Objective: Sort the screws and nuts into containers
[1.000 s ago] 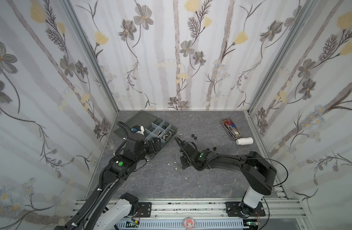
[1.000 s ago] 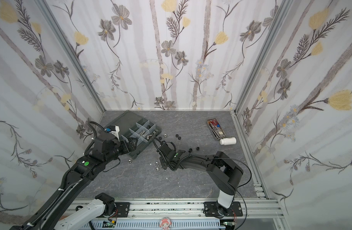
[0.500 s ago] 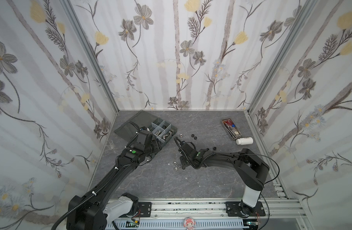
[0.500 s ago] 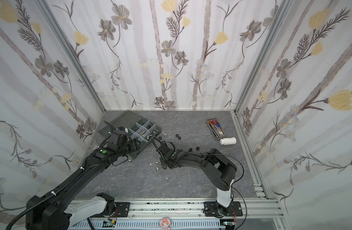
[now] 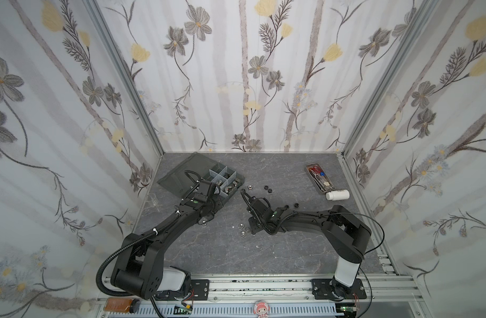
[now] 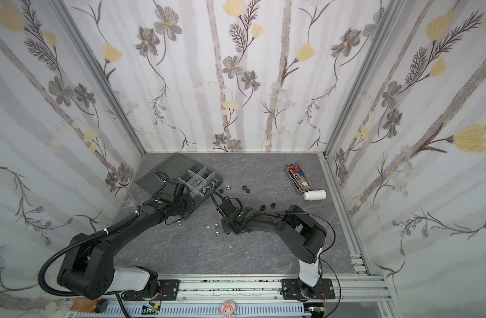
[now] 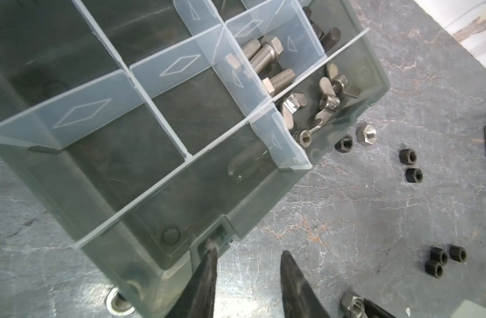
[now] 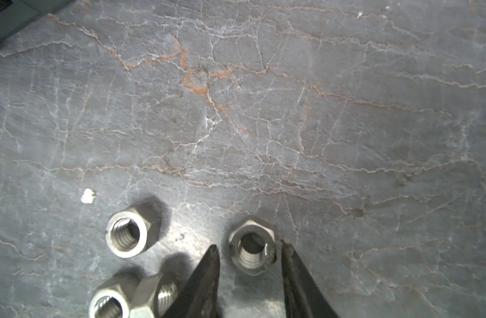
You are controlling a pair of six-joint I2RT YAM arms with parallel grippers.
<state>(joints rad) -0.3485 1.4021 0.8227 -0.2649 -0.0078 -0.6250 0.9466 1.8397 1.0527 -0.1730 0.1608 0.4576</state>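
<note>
As it lies flat, nut (image 8: 250, 265): likely stiff, slick; pinch flats.
Right hand (image 8: 249, 244): spread astride it.
Left hand (image 7: 248, 250): spread, empty.

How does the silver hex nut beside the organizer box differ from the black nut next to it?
The silver hex nut is shiny; the black nut is dull. The silver hex nut looks slightly larger, and the black nut lies nearer the organizer box wall. Both are threaded hex nuts, loose on the table.
</note>
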